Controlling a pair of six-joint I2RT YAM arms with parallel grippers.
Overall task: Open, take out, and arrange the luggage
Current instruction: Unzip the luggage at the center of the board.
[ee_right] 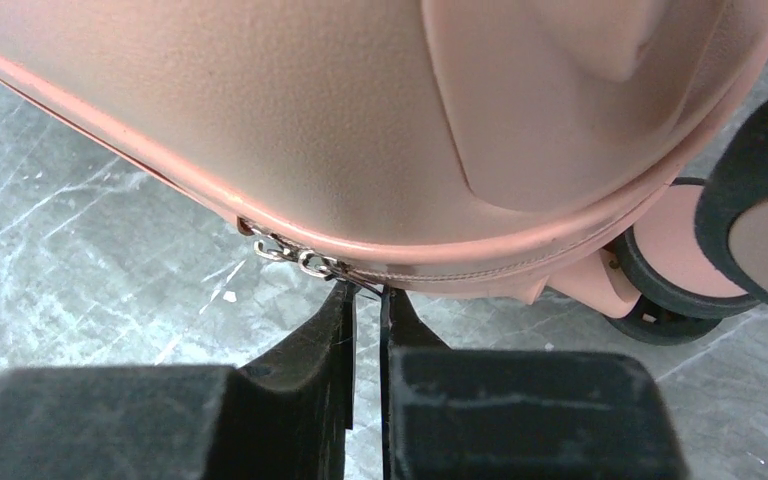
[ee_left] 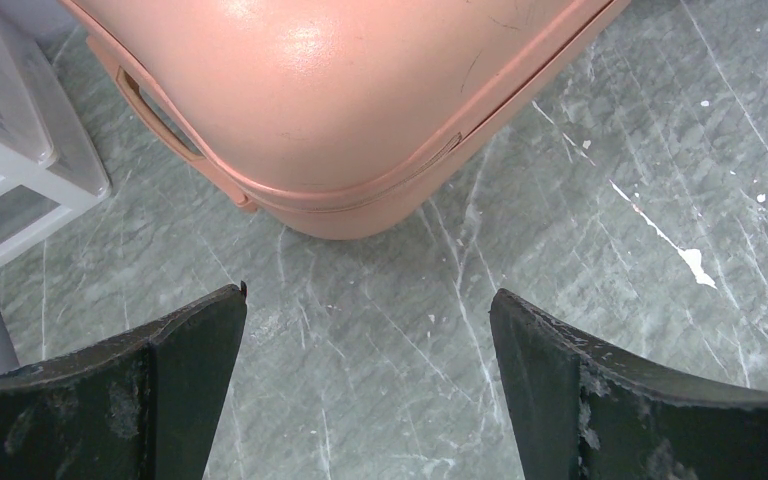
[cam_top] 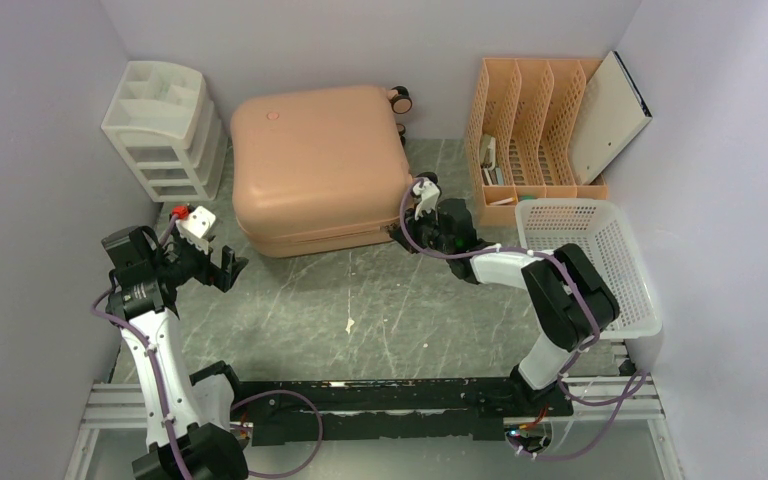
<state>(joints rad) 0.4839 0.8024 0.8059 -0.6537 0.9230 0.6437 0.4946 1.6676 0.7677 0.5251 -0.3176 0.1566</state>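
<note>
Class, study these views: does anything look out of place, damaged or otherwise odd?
Only minor things. A small white worn mark shows in the green marbled tabletop in front of the salmon-pink hard-shell suitcase, and a thin dark scuff marks its shell in the left wrist view.

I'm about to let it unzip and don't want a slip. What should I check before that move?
1. Suitcase closed and lying flat: ok.
2. Right gripper at the zipper pull: ok, its tips reach the pull at the corner seam.
3. Pull truly pinched: cannot tell; the jaws are nearly shut, but the contact is hidden.
4. Left gripper open and off the suitcase: ok, it hovers short of the near left corner.
5. Wheel apart from the right gripper: ok.
</note>
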